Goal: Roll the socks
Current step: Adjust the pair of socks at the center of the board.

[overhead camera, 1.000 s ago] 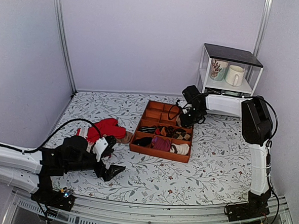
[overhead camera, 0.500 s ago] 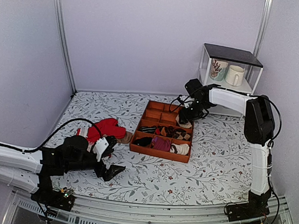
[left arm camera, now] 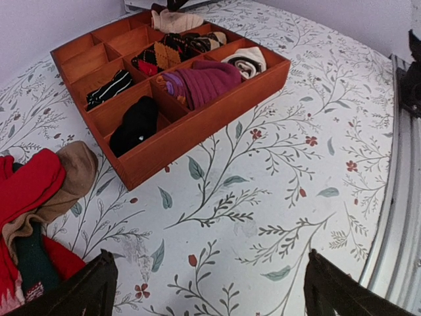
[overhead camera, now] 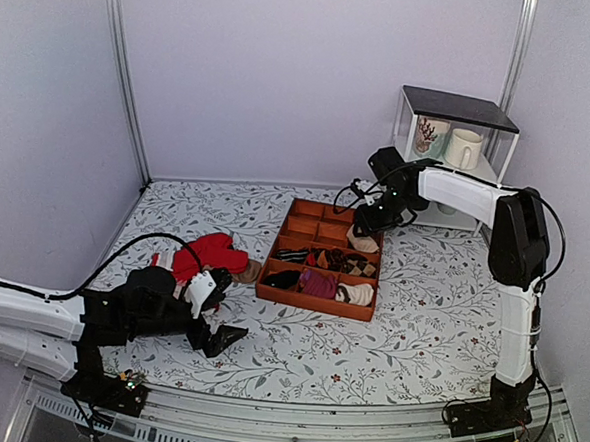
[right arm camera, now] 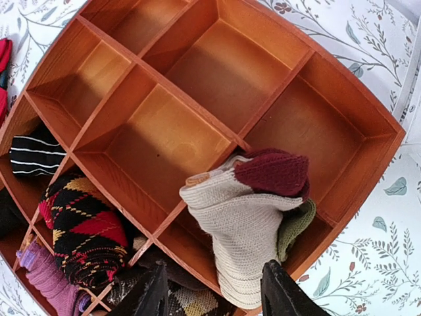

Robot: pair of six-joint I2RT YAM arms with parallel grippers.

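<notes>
You'll find the socks (right arm camera: 240, 217), rolled into a beige bundle with the maroon cuff and a bit of olive showing, in the wooden tray (right arm camera: 388, 141). They sit along the tray's right side, toward the far right part of the counter. The bundle lies over a divider, so you cannot tell which compartment it mostly sits in.

Your right gripper (right arm camera: 215, 264) hangs directly above the bundle. Its fingers are about half open, one on each side of the bundle's near end, and they clamp nothing. The overhead view shows it just above the socks (overhead camera: 364, 240).

Your left gripper (left arm camera: 210, 260) is low over the near left part of the counter. Its jaws are wide apart with only bare tablecloth between them. The red socks (left arm camera: 26, 191) are heaped just beside it, toward the left edge.
</notes>
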